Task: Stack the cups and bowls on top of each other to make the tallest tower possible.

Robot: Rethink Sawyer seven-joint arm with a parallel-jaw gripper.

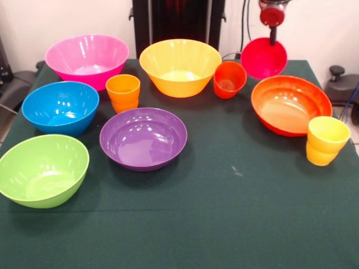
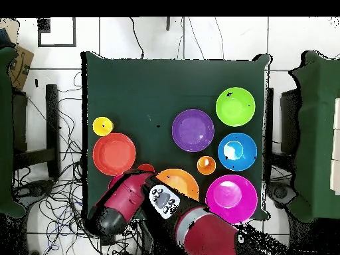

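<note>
My gripper (image 1: 273, 38) comes down at the back right and is shut on the rim of the small magenta-red bowl (image 1: 263, 58), which hangs tilted above the table. Standing apart on the table are the pink (image 1: 87, 59), yellow (image 1: 179, 66), blue (image 1: 60, 106), green (image 1: 44, 170), purple (image 1: 143, 137) and orange-red (image 1: 290, 103) bowls. The ribbed orange cup (image 1: 123, 92), the plain red-orange cup (image 1: 229, 79) and the ribbed yellow cup (image 1: 325, 140) also stand alone. Nothing is stacked. In the overhead view the arm (image 2: 133, 199) hides the gripper and part of the red-orange cup.
The dark green table (image 1: 224, 213) has bare cloth across its front half and between the purple and orange-red bowls. The robot's black pedestal (image 1: 176, 22) stands behind the yellow bowl. Cables (image 2: 60, 212) lie on the floor beside the table.
</note>
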